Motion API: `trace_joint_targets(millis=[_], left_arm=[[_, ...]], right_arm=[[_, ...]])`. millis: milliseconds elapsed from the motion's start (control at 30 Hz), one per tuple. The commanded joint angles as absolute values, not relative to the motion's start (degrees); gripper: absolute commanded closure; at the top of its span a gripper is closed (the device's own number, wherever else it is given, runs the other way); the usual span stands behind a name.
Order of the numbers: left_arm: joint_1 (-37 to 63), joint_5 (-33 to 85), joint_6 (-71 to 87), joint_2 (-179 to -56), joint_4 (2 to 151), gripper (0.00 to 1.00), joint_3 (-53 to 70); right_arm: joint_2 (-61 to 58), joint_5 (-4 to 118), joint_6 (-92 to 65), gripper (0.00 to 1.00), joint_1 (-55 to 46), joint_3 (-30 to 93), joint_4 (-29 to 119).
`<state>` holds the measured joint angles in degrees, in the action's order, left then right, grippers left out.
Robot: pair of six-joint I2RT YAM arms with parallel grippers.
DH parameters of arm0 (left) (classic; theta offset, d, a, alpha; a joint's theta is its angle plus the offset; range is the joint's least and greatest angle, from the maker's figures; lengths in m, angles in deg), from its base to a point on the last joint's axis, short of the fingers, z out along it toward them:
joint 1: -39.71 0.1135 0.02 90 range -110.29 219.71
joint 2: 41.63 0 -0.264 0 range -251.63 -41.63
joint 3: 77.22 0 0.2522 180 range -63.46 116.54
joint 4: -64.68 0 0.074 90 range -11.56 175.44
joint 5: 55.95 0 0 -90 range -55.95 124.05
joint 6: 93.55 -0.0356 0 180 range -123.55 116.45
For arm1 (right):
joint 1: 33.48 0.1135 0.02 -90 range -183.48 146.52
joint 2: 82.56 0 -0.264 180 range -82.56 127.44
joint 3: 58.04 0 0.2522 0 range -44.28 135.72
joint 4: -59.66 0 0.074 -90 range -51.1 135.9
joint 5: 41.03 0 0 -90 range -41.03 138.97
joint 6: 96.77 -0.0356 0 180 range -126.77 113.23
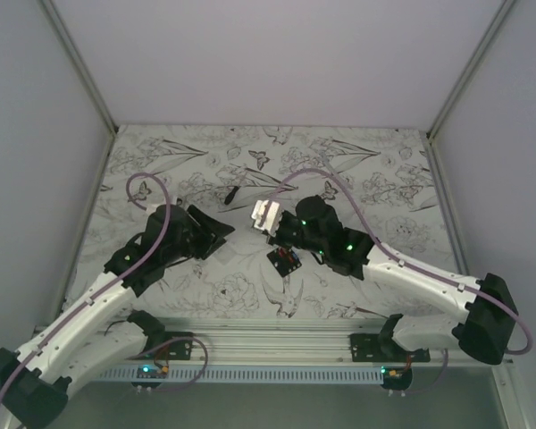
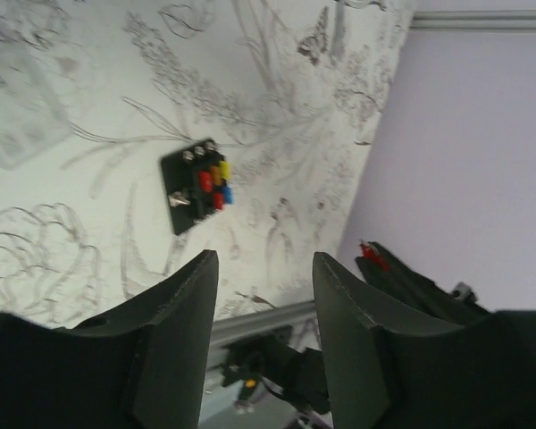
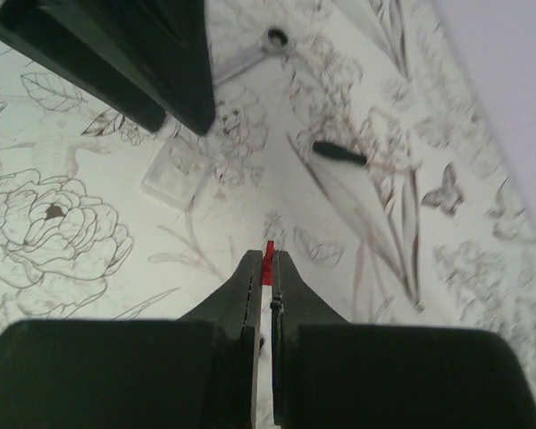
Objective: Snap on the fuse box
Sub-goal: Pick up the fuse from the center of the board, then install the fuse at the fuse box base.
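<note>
The fuse box [image 1: 284,259] is a small black square with red, yellow and blue fuses in its top. It lies flat on the flower-print table, just in front of the right arm's wrist, and shows ahead of my left fingers in the left wrist view [image 2: 196,183]. My right gripper [image 3: 268,259] hovers above the table, shut on a tiny red fuse [image 3: 268,253] that sticks out at its tips; in the top view the right gripper [image 1: 277,236] is near the box. My left gripper [image 2: 263,259] is open and holds nothing; in the top view the left gripper [image 1: 228,231] is left of the box.
A clear plastic cover [image 3: 183,170] lies on the table below the left fingers. A thin black stick tool [image 3: 339,154] and a small wrench [image 3: 250,54] lie farther back. Walls close in the table on three sides, and a metal rail [image 1: 277,340] runs along its near edge.
</note>
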<state>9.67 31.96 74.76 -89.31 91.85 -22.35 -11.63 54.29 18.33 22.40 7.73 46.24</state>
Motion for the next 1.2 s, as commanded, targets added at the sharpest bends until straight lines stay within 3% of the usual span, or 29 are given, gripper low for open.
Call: trace_joint_targets(millis=[0,133,500,633,1167], left_arm=[[9.56,37.35,65.10,-88.04,96.57,0.49,-24.50],[9.56,37.50,59.25,-88.25,96.95,0.44,-25.57],[9.65,39.89,47.11,-91.22,97.09,0.09,-26.55],[9.90,39.25,43.66,-92.84,97.81,0.02,-25.21],[10.09,41.81,39.48,-94.08,101.24,0.00,-24.54]], right_arm=[[-9.49,52.04,5.82,1.00,20.31,12.87,30.64],[-8.38,51.20,-0.65,1.00,19.23,14.90,24.63],[0.56,53.75,-14.82,1.00,15.28,22.04,7.74],[4.06,55.27,-17.40,1.00,13.62,24.60,2.99],[17.16,57.01,-20.01,1.00,12.51,31.17,-3.49]])
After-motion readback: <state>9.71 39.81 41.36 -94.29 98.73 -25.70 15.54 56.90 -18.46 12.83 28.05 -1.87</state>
